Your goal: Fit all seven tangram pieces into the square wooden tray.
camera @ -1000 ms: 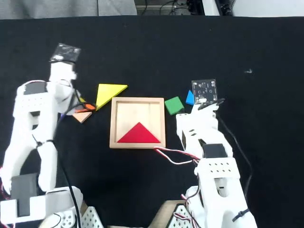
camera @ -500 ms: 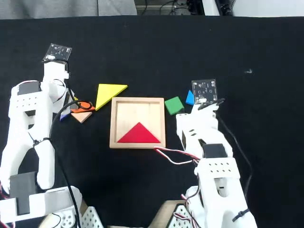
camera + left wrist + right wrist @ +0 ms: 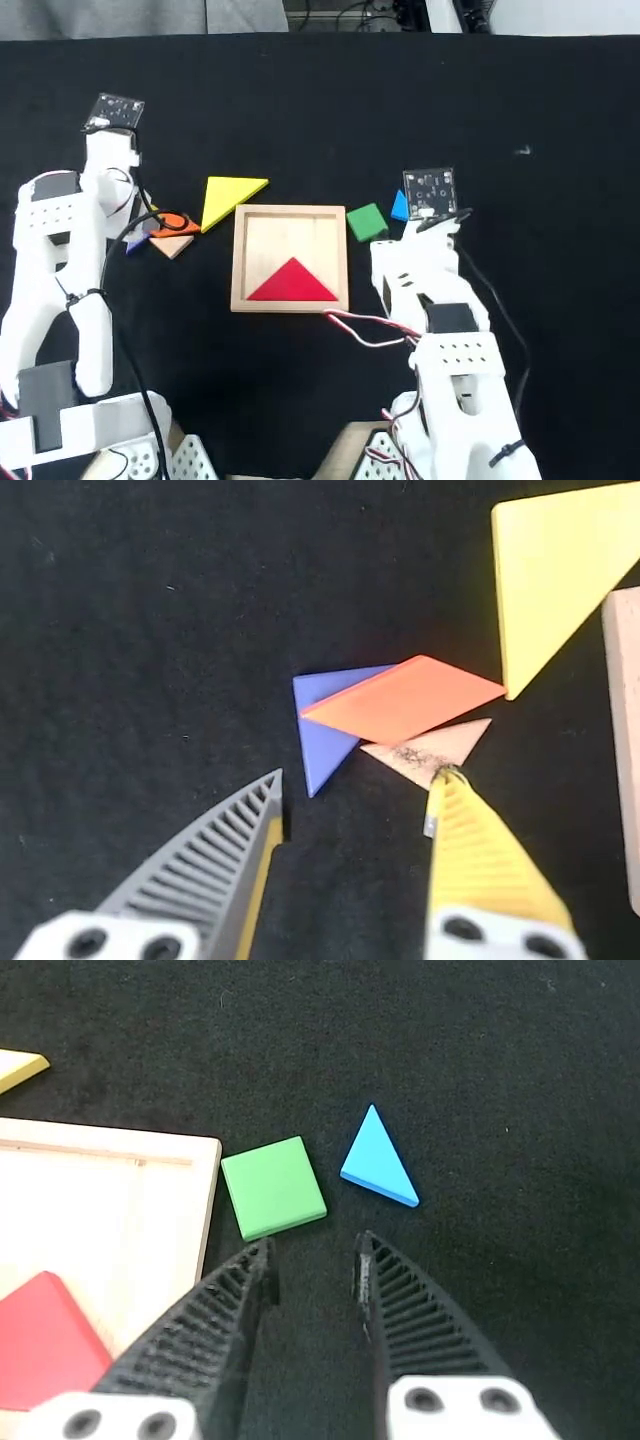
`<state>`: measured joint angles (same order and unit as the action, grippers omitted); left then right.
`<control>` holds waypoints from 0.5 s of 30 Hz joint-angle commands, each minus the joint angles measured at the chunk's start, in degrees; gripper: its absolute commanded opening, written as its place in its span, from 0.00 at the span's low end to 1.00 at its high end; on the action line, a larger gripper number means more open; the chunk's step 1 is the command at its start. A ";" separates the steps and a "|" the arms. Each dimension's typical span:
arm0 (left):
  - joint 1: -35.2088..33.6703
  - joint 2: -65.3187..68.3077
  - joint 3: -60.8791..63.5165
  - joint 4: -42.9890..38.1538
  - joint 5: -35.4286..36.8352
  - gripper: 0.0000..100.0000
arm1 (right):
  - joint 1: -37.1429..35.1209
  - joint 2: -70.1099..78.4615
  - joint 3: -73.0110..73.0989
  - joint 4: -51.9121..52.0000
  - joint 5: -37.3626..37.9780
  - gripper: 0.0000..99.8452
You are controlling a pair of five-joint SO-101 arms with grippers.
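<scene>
Tray (image 3: 290, 215) of pale wood lies in the middle of the black counter (image 3: 300, 120), and the red triangle (image 3: 292, 283) sits inside it, long edge along the near rim. The yellow triangle (image 3: 228, 195) lies just off the tray's far left corner. Left of the tray is a small heap: the orange parallelogram (image 3: 405, 698) rests partly on the dark blue triangle (image 3: 318, 748) and touches the tan triangle (image 3: 425, 750). My left hand (image 3: 358, 785) hangs open over this heap, holding nothing, one fingertip at the tan triangle's edge and the other over bare counter beside the dark blue one. The green square (image 3: 273, 1187) lies just right of the tray's far right corner, the light blue triangle (image 3: 380, 1160) near it. My right hand (image 3: 312, 1250) is on the near side of those two, fingers parted and empty.
</scene>
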<state>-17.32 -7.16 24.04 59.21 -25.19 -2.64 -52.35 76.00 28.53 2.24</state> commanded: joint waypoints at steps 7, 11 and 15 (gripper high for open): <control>-1.27 -0.44 -3.74 0.00 -6.42 0.24 | 0.26 0.31 -0.31 -1.67 -0.26 0.14; -1.36 -0.44 -3.21 0.00 -6.42 0.23 | 0.26 0.31 -0.22 -1.67 -0.26 0.14; -0.57 -0.35 -3.74 -0.18 -6.15 0.23 | 0.26 0.31 -0.22 -1.67 -0.26 0.14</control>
<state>-18.20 -7.16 24.04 59.21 -31.08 -2.64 -52.35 76.00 28.35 2.24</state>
